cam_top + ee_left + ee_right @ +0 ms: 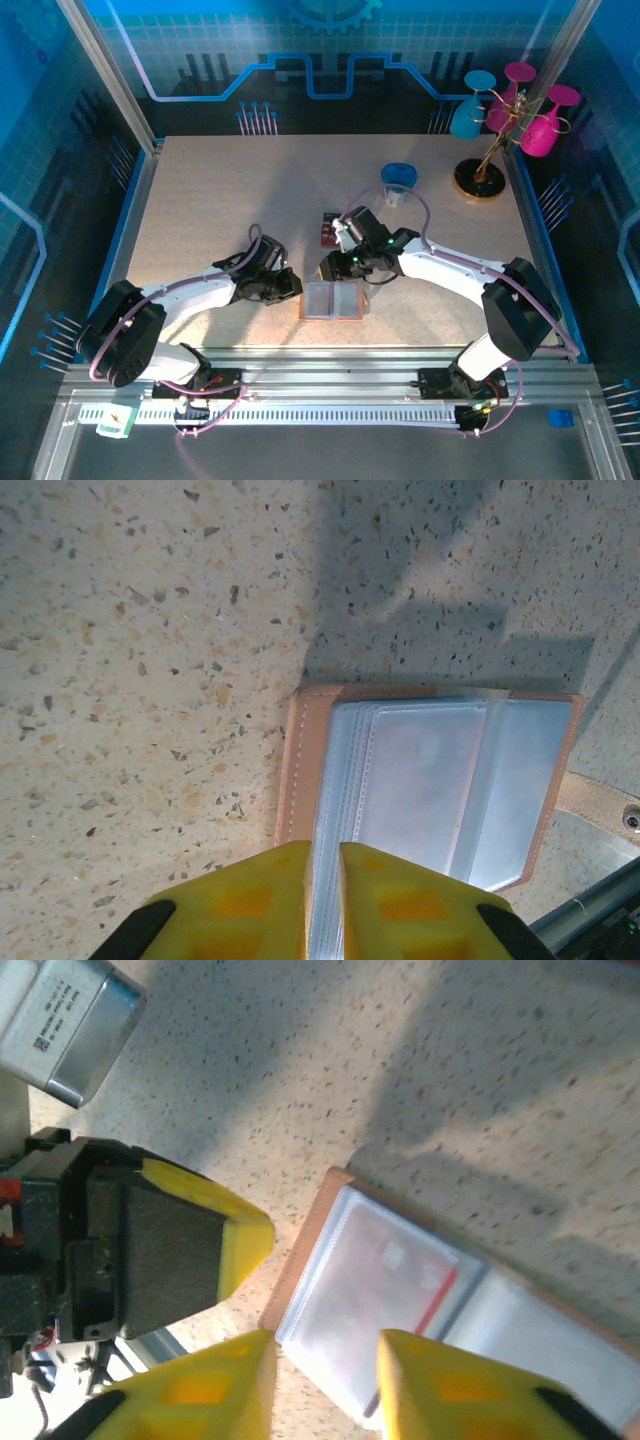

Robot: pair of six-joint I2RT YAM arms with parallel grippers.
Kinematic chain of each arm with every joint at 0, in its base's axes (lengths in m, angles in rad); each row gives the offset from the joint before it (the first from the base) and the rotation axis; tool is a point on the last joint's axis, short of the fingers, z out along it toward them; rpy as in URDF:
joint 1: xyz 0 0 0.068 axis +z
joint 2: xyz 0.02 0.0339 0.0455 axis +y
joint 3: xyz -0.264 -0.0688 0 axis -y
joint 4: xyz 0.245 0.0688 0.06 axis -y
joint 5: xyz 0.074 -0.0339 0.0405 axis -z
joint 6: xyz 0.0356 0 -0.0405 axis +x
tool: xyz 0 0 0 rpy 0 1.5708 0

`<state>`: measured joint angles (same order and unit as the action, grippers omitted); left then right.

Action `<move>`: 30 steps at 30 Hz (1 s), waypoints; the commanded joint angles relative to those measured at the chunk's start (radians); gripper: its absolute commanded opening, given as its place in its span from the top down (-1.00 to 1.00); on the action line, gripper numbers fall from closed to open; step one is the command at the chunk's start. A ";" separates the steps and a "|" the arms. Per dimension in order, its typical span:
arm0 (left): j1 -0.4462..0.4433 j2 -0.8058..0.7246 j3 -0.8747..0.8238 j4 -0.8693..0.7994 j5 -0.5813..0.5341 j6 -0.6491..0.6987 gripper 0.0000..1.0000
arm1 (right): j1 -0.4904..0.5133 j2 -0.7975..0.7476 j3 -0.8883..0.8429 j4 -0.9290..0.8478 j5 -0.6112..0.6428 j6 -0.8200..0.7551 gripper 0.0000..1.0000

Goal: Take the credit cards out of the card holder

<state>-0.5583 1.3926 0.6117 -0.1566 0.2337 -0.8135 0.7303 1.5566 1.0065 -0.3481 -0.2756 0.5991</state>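
1. Table (200,190): beige speckled top, dark and tan flecks clear in the wrist views.
2. Back wall (330,60): blue panel with grid print, circuit-trace lines, part of a gear graphic top centre.
3. Side walls (50,200): same blue print, behind slanted metal posts (110,75).
4. Near edge: aluminium rail frame (340,370) across the full width, white slotted strip (330,412) just below.
5. Far right corner: gold rack (492,150) on a dark round base, pink and teal glasses hanging.
6. Light: warm at table centre, blue cast at the edges, soft grey shadows.

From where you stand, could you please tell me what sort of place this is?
Probably a robot test cell: a speckled table walled by blue circuit-print panels, with the left arm and right arm bolted to an aluminium rail.
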 commanded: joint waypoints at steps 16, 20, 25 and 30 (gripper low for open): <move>0.008 0.036 -0.035 0.022 0.035 -0.016 0.82 | 0.108 0.074 -0.054 0.111 -0.045 0.149 0.86; 0.008 0.050 -0.038 0.025 0.037 -0.016 0.83 | 0.108 0.133 -0.031 0.095 -0.072 0.165 0.63; 0.007 0.070 -0.039 0.062 0.065 -0.027 0.83 | 0.115 0.159 -0.031 0.101 -0.074 0.163 0.52; 0.007 0.072 -0.037 0.077 0.082 -0.037 0.87 | 0.115 0.172 -0.033 0.098 -0.073 0.162 0.50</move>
<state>-0.5583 1.4605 0.5854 -0.1005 0.2840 -0.8368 0.8268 1.7100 0.9634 -0.2451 -0.3340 0.7528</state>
